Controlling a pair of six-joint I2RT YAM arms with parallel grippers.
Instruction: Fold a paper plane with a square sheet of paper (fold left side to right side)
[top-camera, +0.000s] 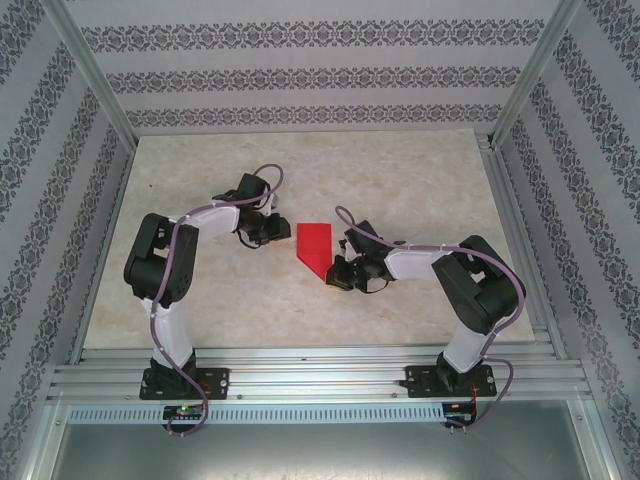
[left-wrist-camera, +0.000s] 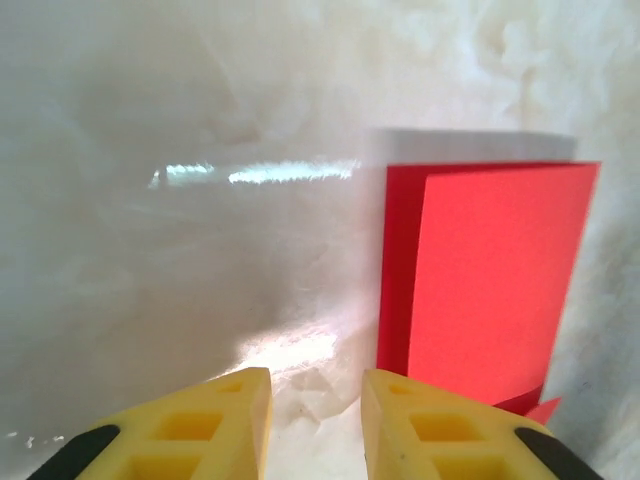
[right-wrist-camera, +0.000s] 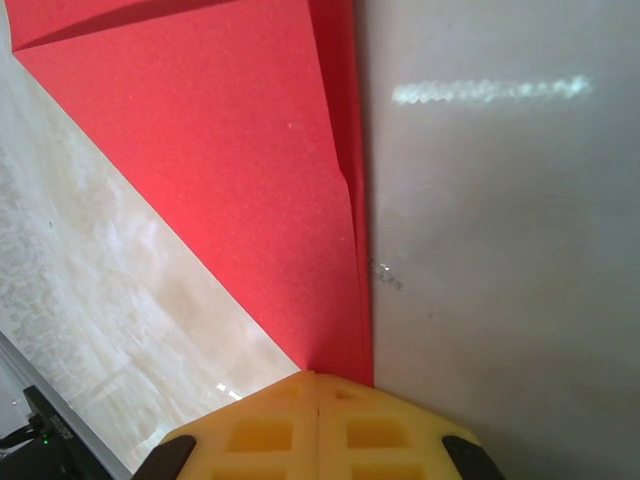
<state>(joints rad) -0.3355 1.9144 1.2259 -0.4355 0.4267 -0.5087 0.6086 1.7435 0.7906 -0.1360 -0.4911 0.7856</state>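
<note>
Pressure on the point matters here: the folded red sheet of paper (top-camera: 314, 245) lies in the middle of the table (top-camera: 420, 180), tip toward the arm bases. The right gripper (right-wrist-camera: 318, 378), jaws shut, sits on that tip, pinching or merely pinning I cannot tell, so it should hold without dragging. The left gripper (left-wrist-camera: 316, 382), jaws parted and empty, hangs just left of the sheet and should press the layered edges flat and aligned; no brand or writing is readable.

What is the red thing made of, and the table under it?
The red sheet looks like thin matte paper: sharp creases, flat layers. The table looks glossy and marble-patterned, with light glinting off it; real stone or printed board, I can't tell.
</note>
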